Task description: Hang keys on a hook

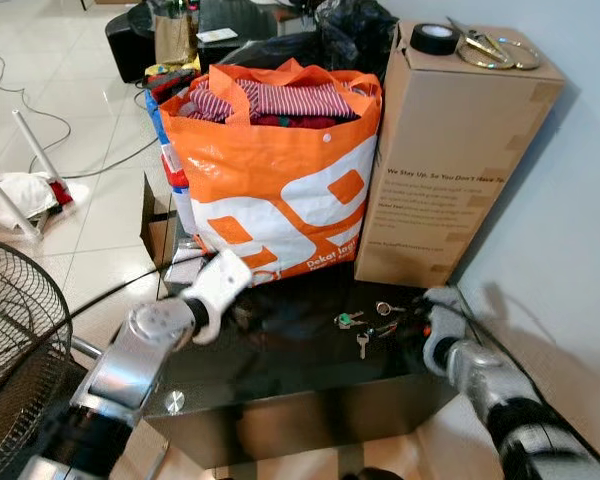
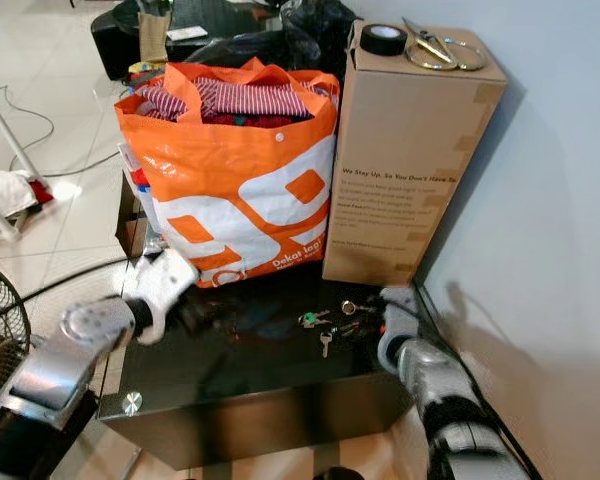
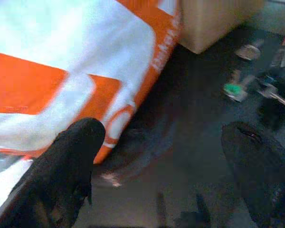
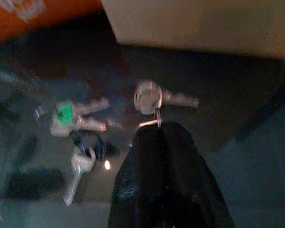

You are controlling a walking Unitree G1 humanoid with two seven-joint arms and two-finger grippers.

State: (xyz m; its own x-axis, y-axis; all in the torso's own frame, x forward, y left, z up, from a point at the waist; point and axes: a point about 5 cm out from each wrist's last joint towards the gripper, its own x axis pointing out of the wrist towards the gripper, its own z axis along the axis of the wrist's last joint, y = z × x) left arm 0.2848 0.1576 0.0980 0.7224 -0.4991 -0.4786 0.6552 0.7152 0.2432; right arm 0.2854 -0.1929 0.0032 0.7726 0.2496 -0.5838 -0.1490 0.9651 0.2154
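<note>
Setting: lived-in home, room in some disarray. Evidence: pale tiled floor [image 1: 90,215] with loose cables [image 1: 40,120]; orange shopping bag [image 1: 280,190] stuffed with clothes on a low black glass table [image 1: 280,365]; tall cardboard box [image 1: 450,160] against a plain wall; standing fan [image 1: 15,340]; keys [image 1: 365,322] on the tabletop

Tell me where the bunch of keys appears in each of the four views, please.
Left eye view: keys on the dark table, lower centre-right.
Right eye view: keys lower centre.
Left wrist view: keys at the upper right.
Right wrist view: keys at the centre.
Shared landmark: the cardboard box behind them.
</note>
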